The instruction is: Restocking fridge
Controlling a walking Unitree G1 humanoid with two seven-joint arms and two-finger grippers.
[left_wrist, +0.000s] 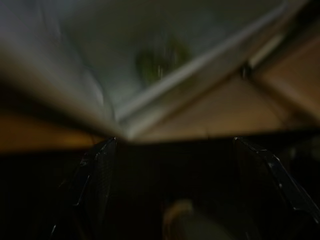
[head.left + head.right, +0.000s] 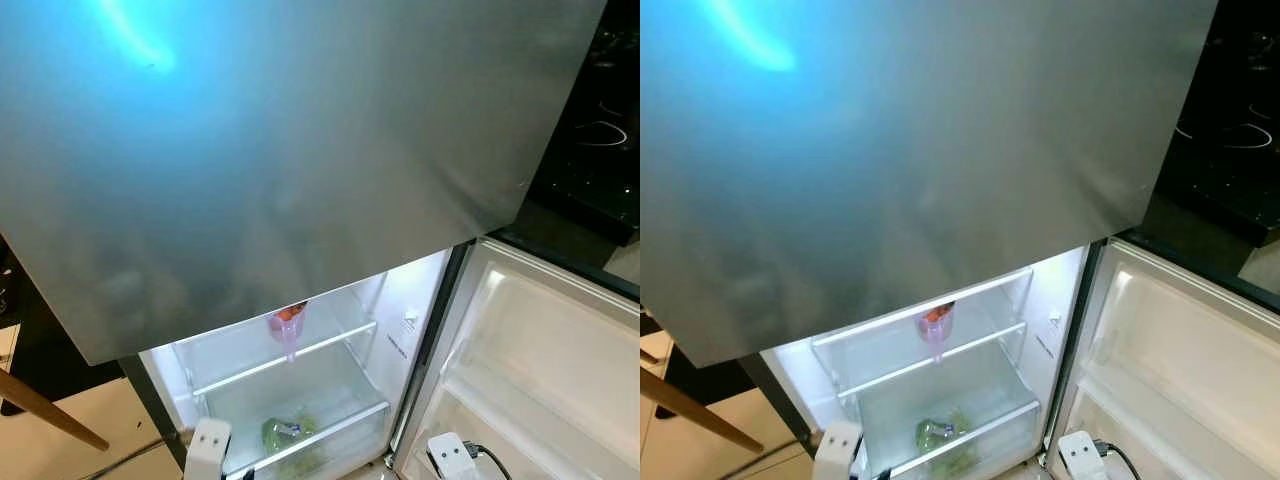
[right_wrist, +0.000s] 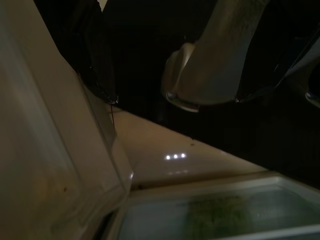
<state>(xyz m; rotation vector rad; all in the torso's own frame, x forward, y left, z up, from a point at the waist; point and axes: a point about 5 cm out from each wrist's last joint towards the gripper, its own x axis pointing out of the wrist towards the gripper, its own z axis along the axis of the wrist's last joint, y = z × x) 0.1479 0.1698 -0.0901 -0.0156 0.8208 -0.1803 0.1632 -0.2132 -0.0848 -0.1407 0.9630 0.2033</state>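
The fridge (image 2: 300,180) stands before me with its grey upper door closed and the lit lower compartment (image 2: 300,390) open. A pink bag (image 2: 287,325) holding something orange sits at the front of the glass shelf (image 2: 330,345). Green vegetables (image 2: 285,435) lie in the clear bottom drawer, also blurred in the left wrist view (image 1: 162,62). My left gripper (image 1: 174,142) is open and low in front of the drawer, its white wrist (image 2: 208,445) at the frame's bottom. My right gripper (image 3: 212,107) is open beside the lower door, wrist (image 2: 450,455) low.
The lower door (image 2: 540,370) swings open to the right, its white inner racks bare. A black cooktop counter (image 2: 600,130) lies at the far right. A wooden furniture leg (image 2: 50,412) crosses the pale floor on the left.
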